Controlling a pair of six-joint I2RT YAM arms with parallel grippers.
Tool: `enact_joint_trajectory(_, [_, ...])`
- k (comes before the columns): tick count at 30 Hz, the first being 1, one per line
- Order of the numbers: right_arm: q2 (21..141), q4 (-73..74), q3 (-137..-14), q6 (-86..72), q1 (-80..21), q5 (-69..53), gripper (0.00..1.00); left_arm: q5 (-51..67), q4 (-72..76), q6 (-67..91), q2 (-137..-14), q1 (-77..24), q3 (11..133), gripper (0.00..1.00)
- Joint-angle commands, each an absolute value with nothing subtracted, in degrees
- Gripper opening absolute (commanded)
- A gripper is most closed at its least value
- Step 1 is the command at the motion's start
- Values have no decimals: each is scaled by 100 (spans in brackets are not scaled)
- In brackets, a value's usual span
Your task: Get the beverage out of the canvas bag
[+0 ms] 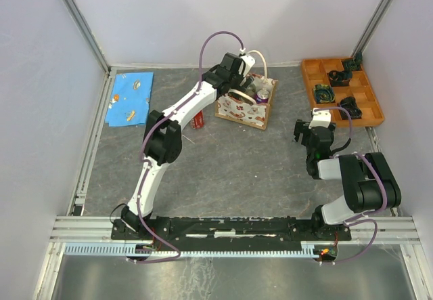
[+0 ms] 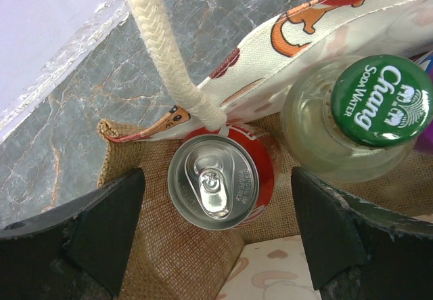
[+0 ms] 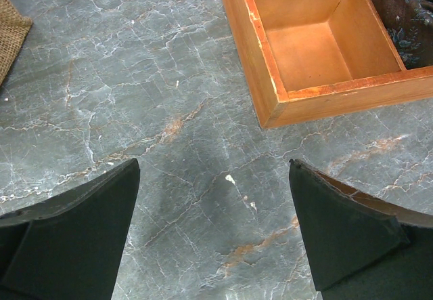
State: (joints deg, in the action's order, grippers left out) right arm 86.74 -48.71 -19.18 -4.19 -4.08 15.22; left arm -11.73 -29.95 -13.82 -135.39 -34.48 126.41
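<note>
The canvas bag point(image 1: 240, 108) stands at the back middle of the table, cream with a red-and-brown print; its wall point(image 2: 325, 15) and a rope handle point(image 2: 162, 49) show in the left wrist view. Inside it stand a red can with a silver top point(image 2: 215, 181) and a glass bottle with a green "Chang Soda Water" cap point(image 2: 382, 100). My left gripper point(image 2: 216, 229) hovers open over the bag's mouth point(image 1: 243, 76), one finger on each side of the can, not touching it. My right gripper point(image 3: 213, 225) is open and empty above bare table point(image 1: 312, 132).
A second red can point(image 1: 197, 120) stands on the table left of the bag, beside my left arm. An orange compartment tray point(image 1: 342, 90) with dark items sits at the back right, its corner near my right gripper point(image 3: 270, 90). A blue cloth point(image 1: 130, 97) lies at the back left.
</note>
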Motion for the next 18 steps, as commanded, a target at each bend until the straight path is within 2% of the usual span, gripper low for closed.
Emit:
enact_joint_trajectory(1, [8673,-4999,-2082,-342,-407,1479,99,-1144,-2943,-1472,-13712,-3389,12802,95])
enact_joint_trajectory(18, [8668,-5001,-2083,-338,-408,1490,99,-762,-2830,-1221,-13944,-3392,12668,93])
